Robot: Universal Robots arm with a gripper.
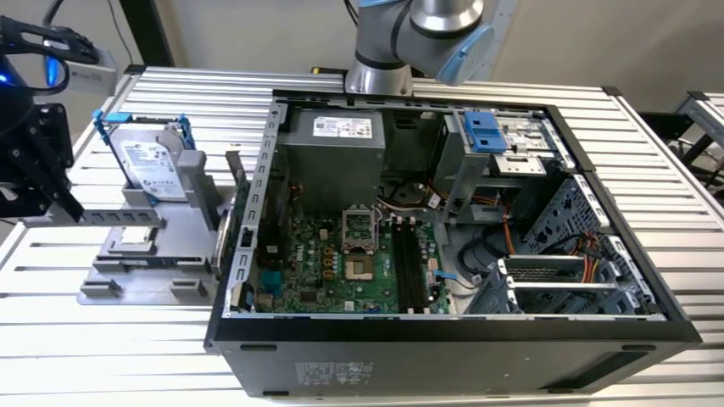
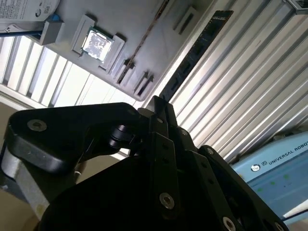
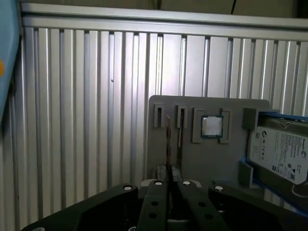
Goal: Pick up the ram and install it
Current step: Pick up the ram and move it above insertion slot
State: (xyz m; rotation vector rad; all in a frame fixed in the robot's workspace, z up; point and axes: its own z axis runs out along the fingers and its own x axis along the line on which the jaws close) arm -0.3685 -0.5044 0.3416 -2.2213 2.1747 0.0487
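The open computer case (image 1: 453, 339) lies on the slatted table (image 1: 192, 93), its black memory slots (image 1: 408, 267) bare, so nothing is installed yet. On the exterior view's left sits a gray holder (image 1: 147, 280). The gripper (image 1: 46, 191) hangs at that holder's outer side, well apart from the case; it is pressed together. The ram (image 1: 234, 174) is held in the gripper's fingers, above the holder's outer side. I judge the work to be past the grasp, with the ram lifted out of the holder. Installing the ram calls for lining up its thin edge squarely with a slot, clear of holder and case wall.
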